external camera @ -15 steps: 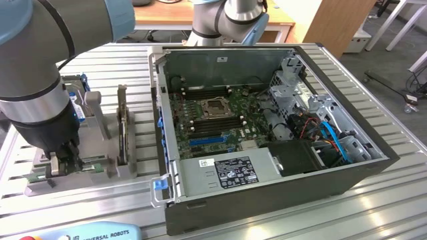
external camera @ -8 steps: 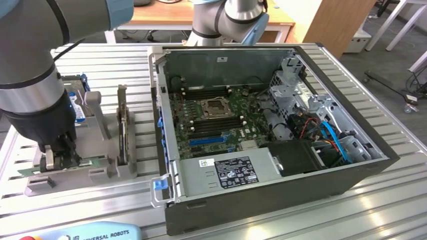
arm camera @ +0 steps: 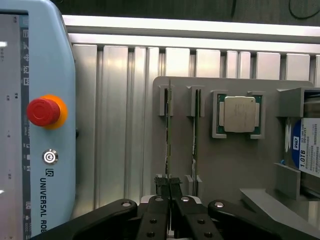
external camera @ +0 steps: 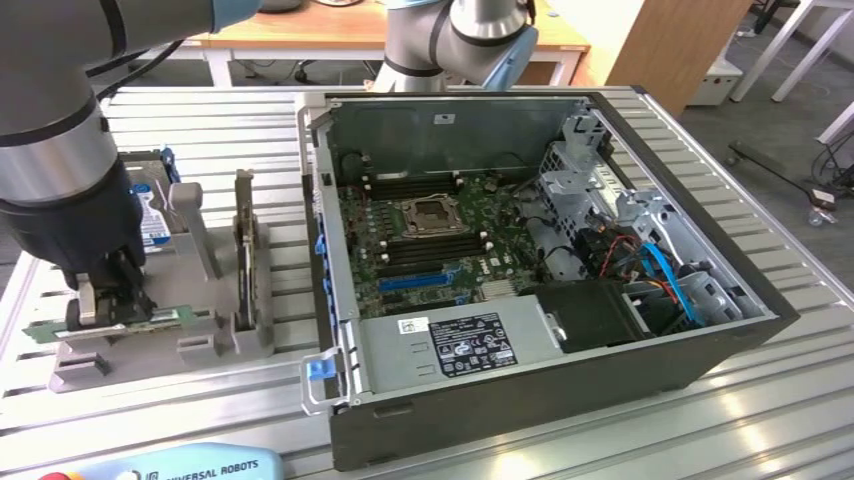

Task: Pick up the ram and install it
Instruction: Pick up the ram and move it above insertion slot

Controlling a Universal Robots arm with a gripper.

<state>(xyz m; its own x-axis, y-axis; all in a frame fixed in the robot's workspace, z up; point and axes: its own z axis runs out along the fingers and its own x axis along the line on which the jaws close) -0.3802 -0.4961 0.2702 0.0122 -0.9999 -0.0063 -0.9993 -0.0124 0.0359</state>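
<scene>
We see our gripper [arm camera: 170, 187] pinched tight on the ram [arm camera: 169, 130], a thin green stick held on its edge just above the gray holder [arm camera: 235, 165]. A second stick [arm camera: 194, 125] stands just beside it. The holder sits on the metal table [external camera: 747, 400], on the exterior view's left of the open computer case [external camera: 467, 125].

A robotics lab; a robot arm [external camera: 54, 130] stands over a slatted aluminium table [external camera: 761, 400] bearing an open PC case [external camera: 534, 400], and a teach pendant [arm camera: 47, 65] with a red stop button [arm camera: 43, 111] lies on it. A grey fixture [arm camera: 225, 165] racks ram [arm camera: 169, 125] and a processor [arm camera: 239, 114]; a wooden desk [external camera: 274, 40] stands behind.
</scene>
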